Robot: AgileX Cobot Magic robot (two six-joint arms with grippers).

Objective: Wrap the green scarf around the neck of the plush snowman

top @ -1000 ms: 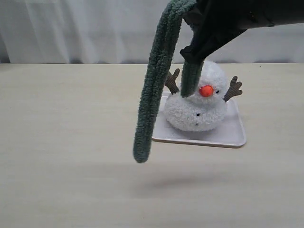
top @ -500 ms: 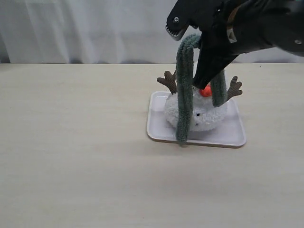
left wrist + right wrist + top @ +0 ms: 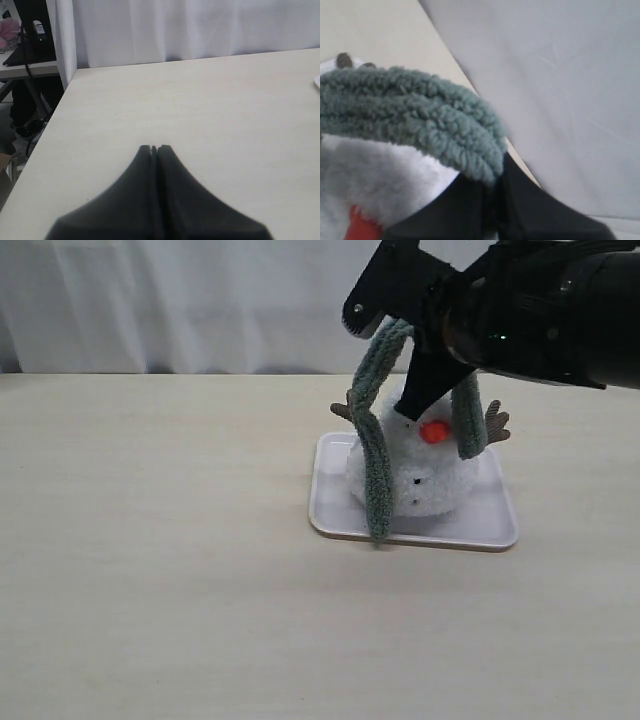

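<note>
- Above the tray (image 3: 500, 528) on the table (image 3: 150, 560), the right tool (image 3: 405, 408) is clenched on the green scarf (image 3: 376, 465), near its middle, over the snowman (image 3: 430, 485).
- The long end hangs in front of the body down to the tray. The short end hangs beside the nose.
- Let go here, the scarf could land on the head instead of the neck (image 3: 445, 450).
- The heavier long end may drag it off.
- The left tool (image 3: 154, 148) is clenched, holding nothing.

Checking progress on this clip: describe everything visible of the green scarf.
The green scarf is a fuzzy knitted grey-green strip, pinched by the shut right gripper and arched over the head of the plush snowman. The long end hangs down its front to the tray; the short end dangles beside the nose. It is not yet wrapped round.
</note>
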